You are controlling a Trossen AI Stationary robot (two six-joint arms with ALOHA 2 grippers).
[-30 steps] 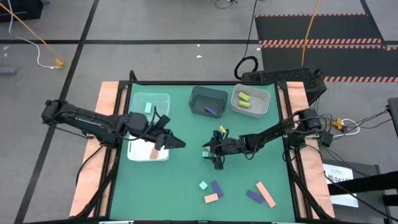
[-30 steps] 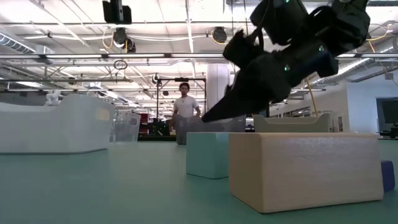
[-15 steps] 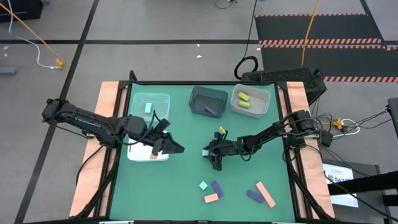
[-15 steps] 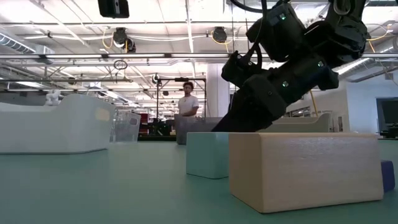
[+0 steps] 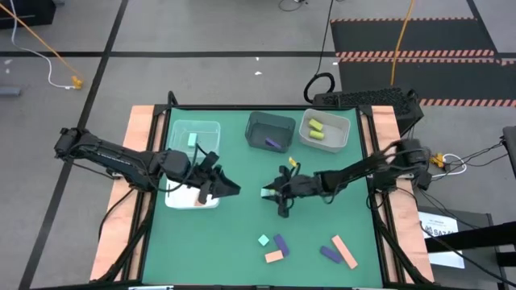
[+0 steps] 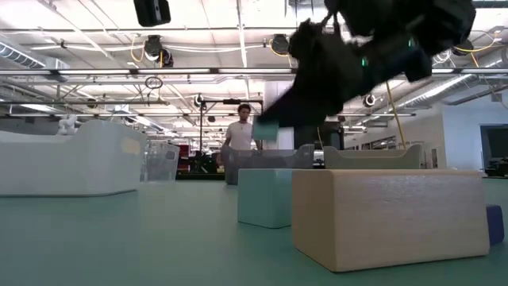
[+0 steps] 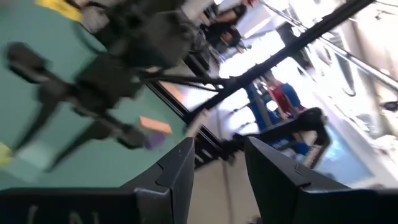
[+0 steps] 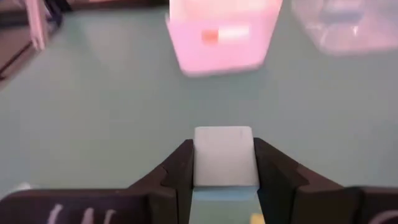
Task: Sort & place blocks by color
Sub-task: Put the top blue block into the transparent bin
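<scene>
My right gripper (image 5: 269,192) hangs over the middle of the green table, shut on a pale mint block (image 8: 224,155), which also shows at the fingertips in the low view (image 6: 267,132). My left gripper (image 5: 232,189) hovers beside the white tray (image 5: 184,201), open, with nothing between its fingers (image 7: 177,171). Near the front edge lie a mint cube (image 5: 264,240), two purple blocks (image 5: 280,243) (image 5: 329,254), a salmon block (image 5: 275,256) and a salmon bar (image 5: 345,251). My right gripper pinches the mint block between its two fingers, one on each of two opposite sides (image 8: 198,163). The fingers slant down from the table's right side. The block is lifted clear of the table.
At the far edge stand a clear bin (image 5: 195,135) with a mint piece, a dark bin (image 5: 270,130) with a purple piece and a light grey bin (image 5: 325,131) with yellow-green pieces. A salmon block (image 8: 217,35) lies in the white tray. A person (image 6: 238,139) stands in the room behind.
My right gripper has dipped to the table, taken hold of the mint block, and risen with it. The block is now lifted clear of the table.
</scene>
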